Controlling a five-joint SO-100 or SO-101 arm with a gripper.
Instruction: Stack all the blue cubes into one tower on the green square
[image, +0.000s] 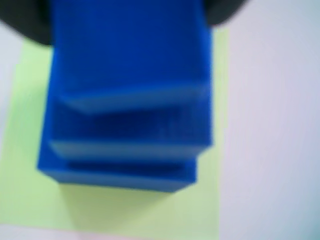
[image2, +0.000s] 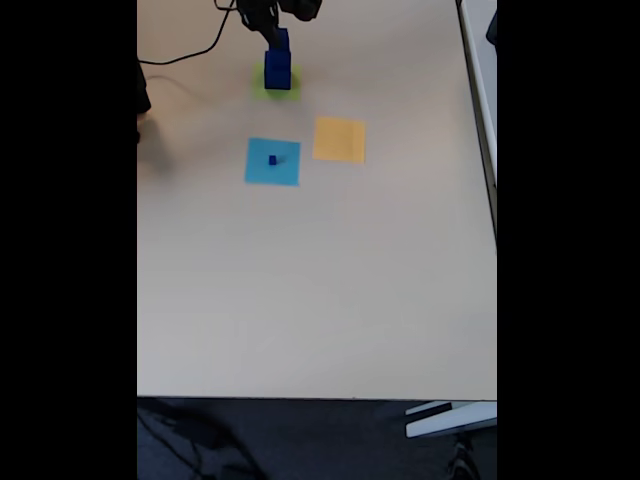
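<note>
On the green square (image: 30, 165) the tower (image: 127, 105) is taking shape: in the wrist view you are looking down on three blue steps, the widest at the bottom and the narrowest on top, a grading that looks meant to give each cube a broad footing. Your gripper (image2: 268, 22) is hanging right at the top of the stack in the fixed view, apparently setting or steadying the upper cube; the jaws are gripping it, though only dark blurs are showing beside the block. Further out, the smallest blue cube (image2: 272, 159) is sitting on the light-blue square (image2: 272, 172), with the orange-yellow square (image2: 339, 139) just beside it, so one piece is waiting.
</note>
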